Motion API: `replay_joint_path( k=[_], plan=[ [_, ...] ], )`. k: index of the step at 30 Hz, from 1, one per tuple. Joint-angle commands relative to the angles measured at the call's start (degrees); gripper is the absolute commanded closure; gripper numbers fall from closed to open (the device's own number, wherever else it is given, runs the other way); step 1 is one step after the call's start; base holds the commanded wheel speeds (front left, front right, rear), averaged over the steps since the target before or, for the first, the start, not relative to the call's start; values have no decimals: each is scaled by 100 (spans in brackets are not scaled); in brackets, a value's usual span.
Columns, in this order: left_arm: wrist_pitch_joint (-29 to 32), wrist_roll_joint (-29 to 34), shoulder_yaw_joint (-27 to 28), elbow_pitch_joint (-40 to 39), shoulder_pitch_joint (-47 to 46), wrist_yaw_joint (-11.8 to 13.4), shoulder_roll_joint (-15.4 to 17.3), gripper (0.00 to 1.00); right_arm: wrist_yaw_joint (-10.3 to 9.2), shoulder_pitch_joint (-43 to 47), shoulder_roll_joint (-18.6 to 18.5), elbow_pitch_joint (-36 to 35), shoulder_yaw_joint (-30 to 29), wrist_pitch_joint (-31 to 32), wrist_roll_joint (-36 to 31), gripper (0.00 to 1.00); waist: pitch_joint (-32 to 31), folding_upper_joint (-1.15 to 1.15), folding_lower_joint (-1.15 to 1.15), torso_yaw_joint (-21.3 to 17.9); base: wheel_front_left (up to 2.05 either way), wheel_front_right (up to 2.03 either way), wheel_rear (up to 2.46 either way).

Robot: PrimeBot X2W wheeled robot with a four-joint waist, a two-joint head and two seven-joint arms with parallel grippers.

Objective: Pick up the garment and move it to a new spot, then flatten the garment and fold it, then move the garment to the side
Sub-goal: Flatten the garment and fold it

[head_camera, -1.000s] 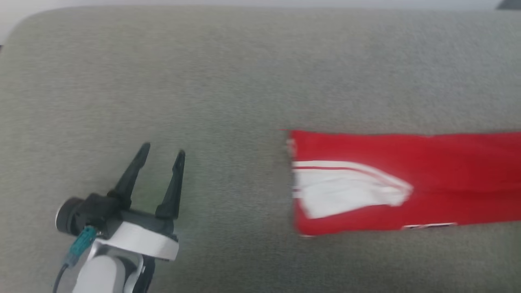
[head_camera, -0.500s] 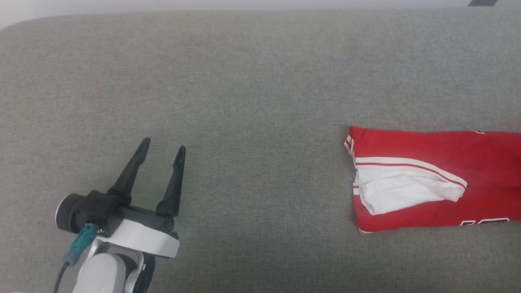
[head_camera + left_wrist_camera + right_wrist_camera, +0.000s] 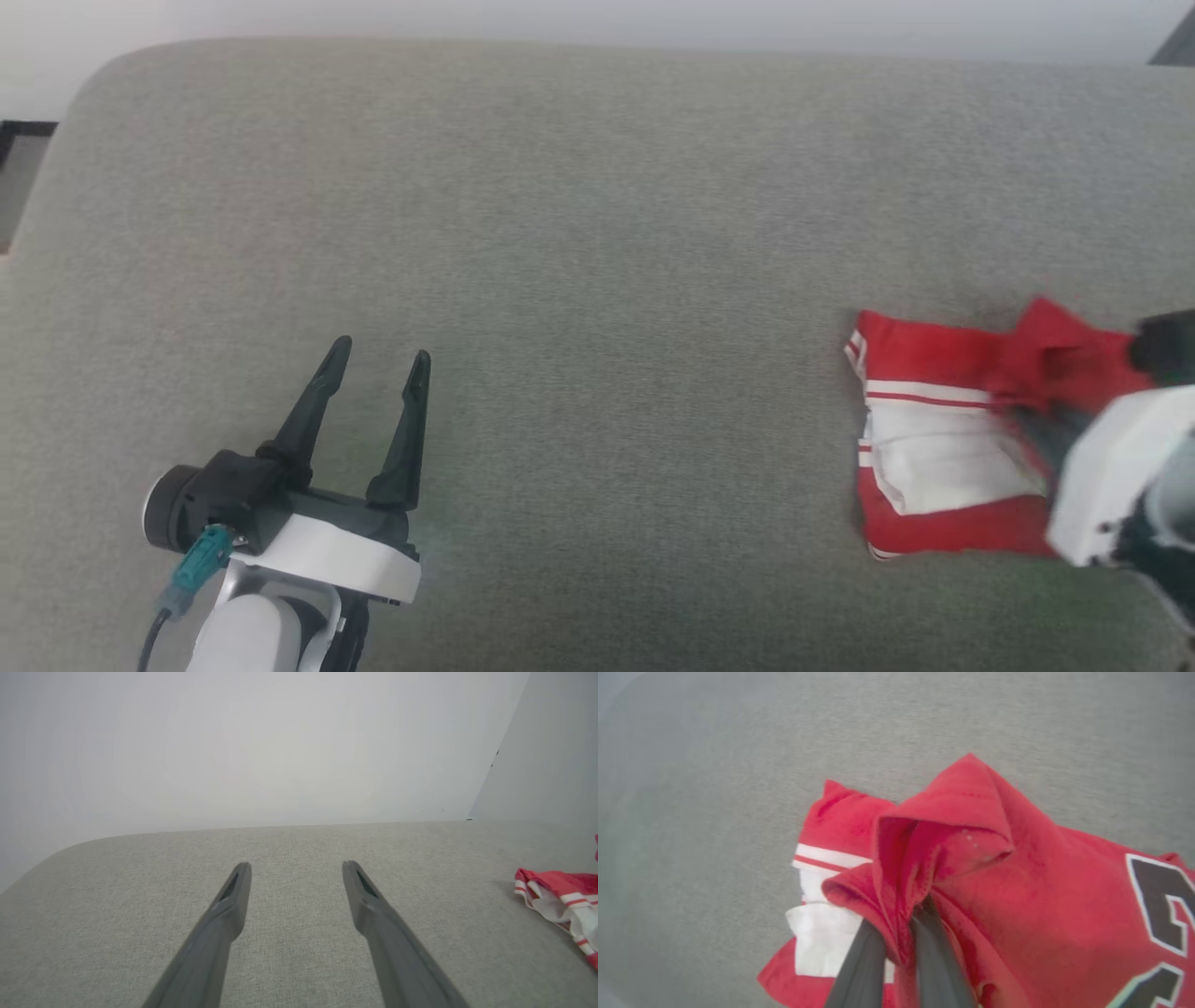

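Note:
The garment (image 3: 934,369), a red jersey with a white part and striped trim, lies at the right on a grey padded surface (image 3: 597,233). My right gripper (image 3: 1041,425), blurred, is over it, and a red fold stands up beside the wrist. In the right wrist view the right gripper (image 3: 899,933) is shut on a raised fold of the garment (image 3: 1017,868), whose black white-outlined numerals show at the right. My left gripper (image 3: 381,350) stands open at the lower left, far from the jersey. From the left wrist, the left gripper (image 3: 296,865) holds nothing, and the garment (image 3: 556,891) lies at the right edge.
The grey surface has a rounded far-left corner (image 3: 103,75), and a pale wall (image 3: 261,742) rises behind its far edge. Bare cushion stretches between the left gripper and the jersey.
The head camera has shifted. My right gripper has come into the head view holding the jersey, bunching up a red fold. The left gripper stays open in the same pose.

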Motion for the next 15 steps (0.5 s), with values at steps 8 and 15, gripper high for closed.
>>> replay_joint_path(
  k=[8, 15],
  plan=[
    [-25, -101, 5, 32, 4, 4, -5, 0, 1, -193, 104, 194, 930, 187, -7, 100, 39, 0, 0, 334, 0, 0, 0],
    [-25, -131, 45, 106, 66, 4, 11, 0, 1, -260, 69, 554, 1202, -122, 42, 19, -19, 0, 0, 303, 0, 0, 0]
  ],
)
